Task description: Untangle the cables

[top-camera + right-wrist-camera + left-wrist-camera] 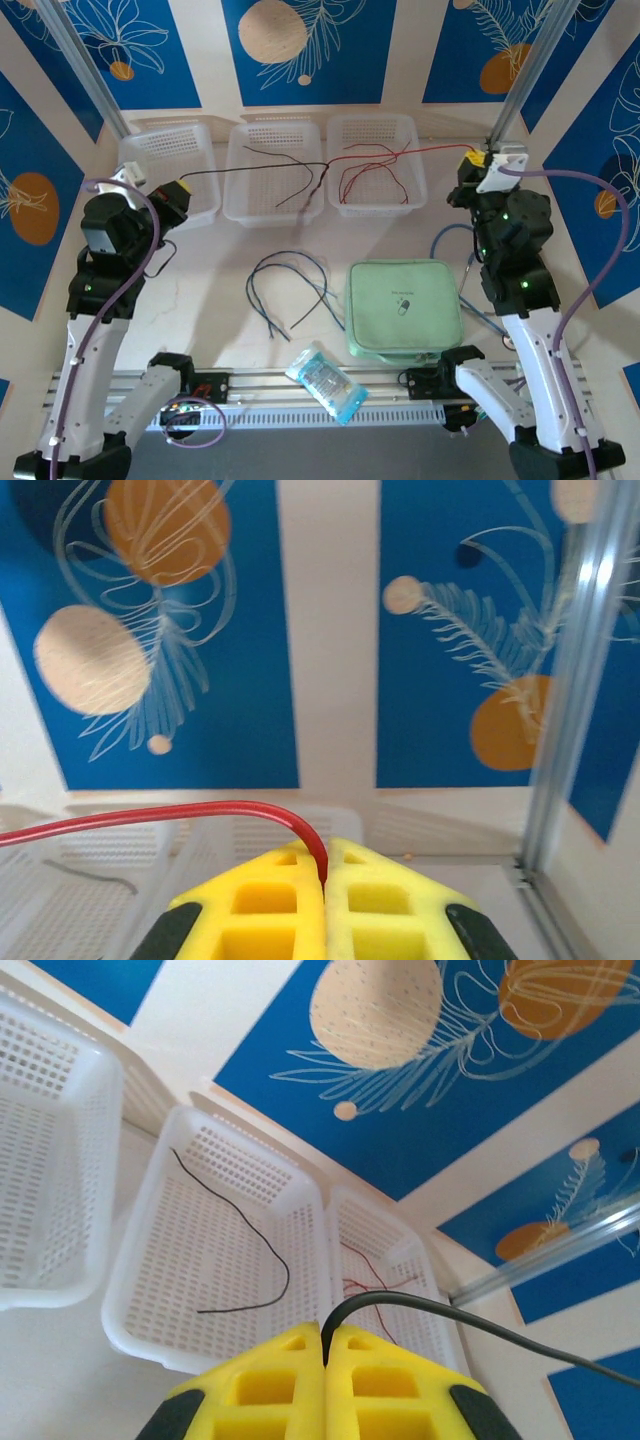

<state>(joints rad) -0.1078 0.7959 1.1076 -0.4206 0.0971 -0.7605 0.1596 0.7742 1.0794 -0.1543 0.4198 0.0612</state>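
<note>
- Top external view: the black cable runs nearly straight from the left gripper past the left basket and over the middle basket. The red cable stretches from the right gripper over the right basket, where other red cables curl in loose loops.
- The blue-grey cable lies in open arcs on the table, apart from the other two and just left of a green pouch.
- Left wrist view: the yellow fingers of the left gripper are clenched on the black cable, which arches out of their seam.
- Right wrist view: the fingers of the right gripper pinch the red cable.
- Black and red meet near the wall between the middle and right baskets; whether they cross or knot there is too fine to tell.
- A blue tube is partly hidden behind the right arm.
- The tabletop is pale. A clear packet lies near its front edge. The walls are blue panels with orange and cream discs and white leaf outlines.
</note>
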